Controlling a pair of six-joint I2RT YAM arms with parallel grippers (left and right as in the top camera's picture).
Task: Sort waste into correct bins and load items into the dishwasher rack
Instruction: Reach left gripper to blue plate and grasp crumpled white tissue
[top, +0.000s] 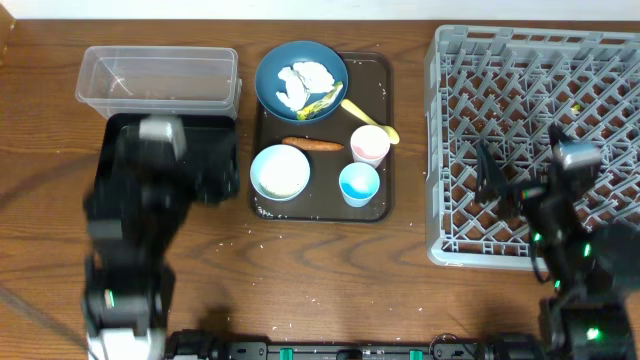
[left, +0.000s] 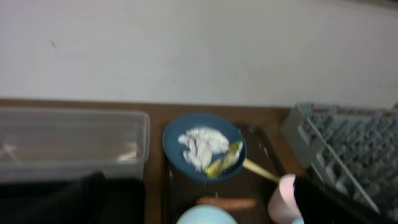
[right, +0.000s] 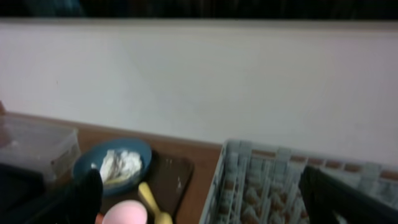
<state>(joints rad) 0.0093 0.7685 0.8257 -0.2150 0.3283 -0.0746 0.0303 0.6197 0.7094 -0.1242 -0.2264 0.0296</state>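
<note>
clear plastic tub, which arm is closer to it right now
Left. The left arm sits just in front of the clear tub, over the black tray. The right arm is across the table, over the near part of the dishwasher rack.

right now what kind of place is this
Likely a lab mock-up of kitchen cleanup: wooden table against a bare white wall, grey dishwasher rack, brown tray with a scrap-covered plate.

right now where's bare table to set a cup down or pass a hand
Bare table lies in front of the brown serving tray, and in the strip between it and the dishwasher rack. The gap between clear tub and tray is tight; the tray itself is crowded.
</note>
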